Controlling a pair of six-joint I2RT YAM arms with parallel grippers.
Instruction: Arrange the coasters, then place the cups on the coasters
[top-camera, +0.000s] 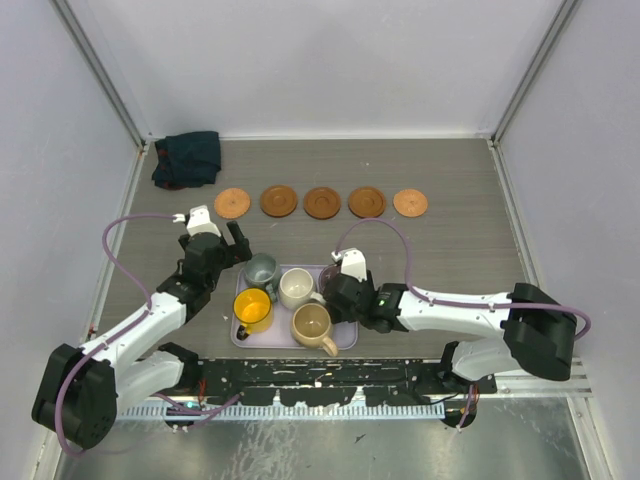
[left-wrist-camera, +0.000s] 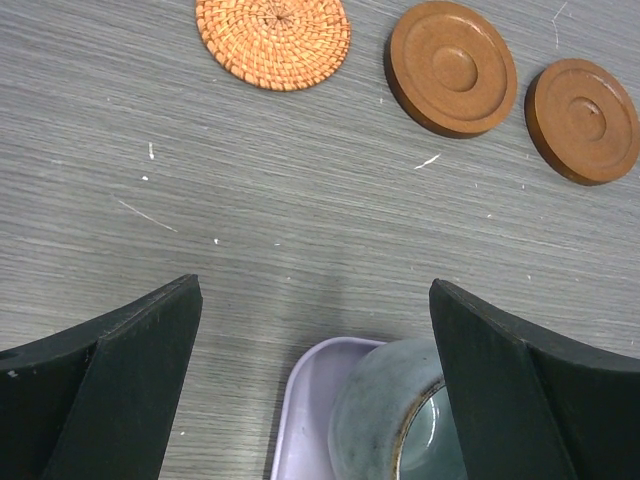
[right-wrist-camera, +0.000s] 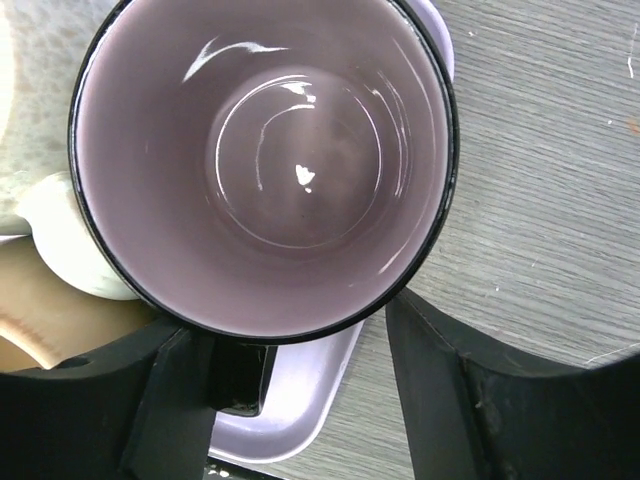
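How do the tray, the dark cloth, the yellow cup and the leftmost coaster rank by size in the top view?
1. tray
2. dark cloth
3. yellow cup and leftmost coaster: about alike; the cup stands nearer the camera, so I do not rank them.

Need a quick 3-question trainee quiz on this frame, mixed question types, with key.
1. How many round brown-orange coasters lie in the row beyond the lavender rectangular tray?
2. Which handled cup stands between the right gripper's fingers? A yellow mug; B translucent purple mug; C grey-green mug.
3. True or false: the left gripper is holding a mug.
Key: 1 five; 2 B; 3 false.
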